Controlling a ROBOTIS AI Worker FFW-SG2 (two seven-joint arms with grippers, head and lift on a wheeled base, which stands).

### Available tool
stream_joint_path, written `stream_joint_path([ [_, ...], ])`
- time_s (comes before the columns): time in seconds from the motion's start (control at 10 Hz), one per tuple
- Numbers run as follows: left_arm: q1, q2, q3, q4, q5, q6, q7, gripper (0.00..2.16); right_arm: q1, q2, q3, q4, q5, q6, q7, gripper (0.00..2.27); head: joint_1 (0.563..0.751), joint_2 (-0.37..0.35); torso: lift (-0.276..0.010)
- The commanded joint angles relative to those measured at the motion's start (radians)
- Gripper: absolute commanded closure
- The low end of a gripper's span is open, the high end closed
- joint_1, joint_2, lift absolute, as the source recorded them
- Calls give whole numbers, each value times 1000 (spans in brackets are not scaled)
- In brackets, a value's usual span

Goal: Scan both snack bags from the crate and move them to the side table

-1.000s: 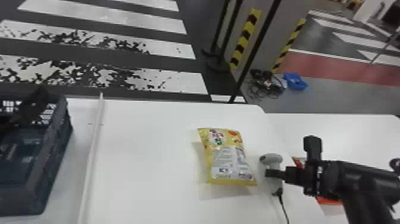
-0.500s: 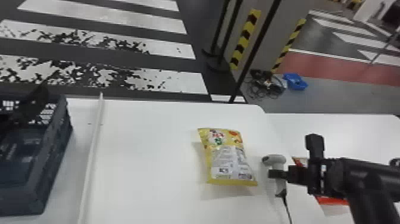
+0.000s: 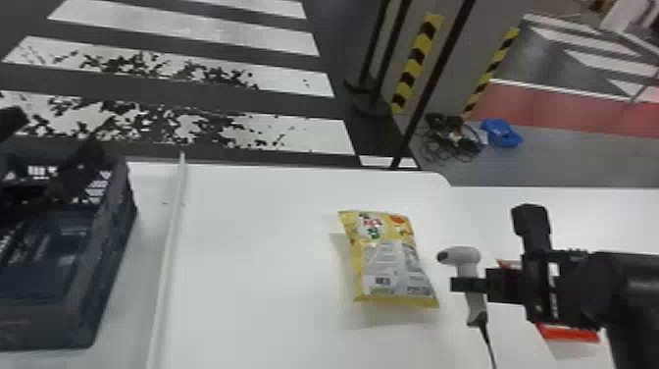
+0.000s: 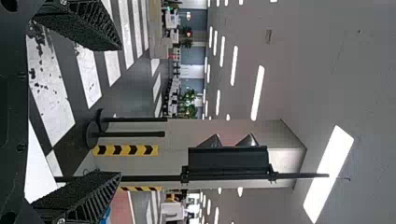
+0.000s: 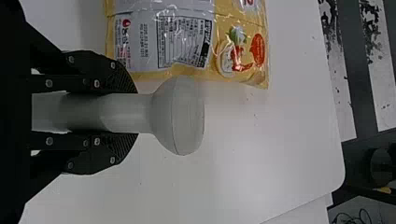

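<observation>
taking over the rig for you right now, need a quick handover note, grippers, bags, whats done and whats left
Right gripper: shut on the scanner.
Left gripper: open, holding nothing.
Yellow bag: on the main table, left of the scanner.
Red bag: partly hidden by the right arm, on the side table.
Done: yellow bag out of the crate; red bag placed. Scans can't be confirmed.
Left: likely scan yellow, then move it across.

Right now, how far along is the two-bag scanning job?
Seemingly done: the red packet lies on the side table. In hand: the right tool grips the barcode scanner. Left: moving the yellow snack bag off the main table; its scan is unconfirmed.
</observation>
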Motion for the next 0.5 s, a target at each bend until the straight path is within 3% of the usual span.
stream_joint_path([
  [0.0, -4, 4, -8, 1, 3, 0, 0, 33, 59, 49, -7, -144, 17, 36, -19, 2223, 695, -273, -95],
  [0.3, -15, 14, -20, 8, 15, -6, -2, 33, 217, 133, -18, -379, 68, 55, -51, 2223, 695, -256, -95],
  [0.4, -18, 16, -23, 13, 20, -6, -3, 33, 263, 179, -16, -457, 70, 51, -56, 2223, 695, -248, -95],
])
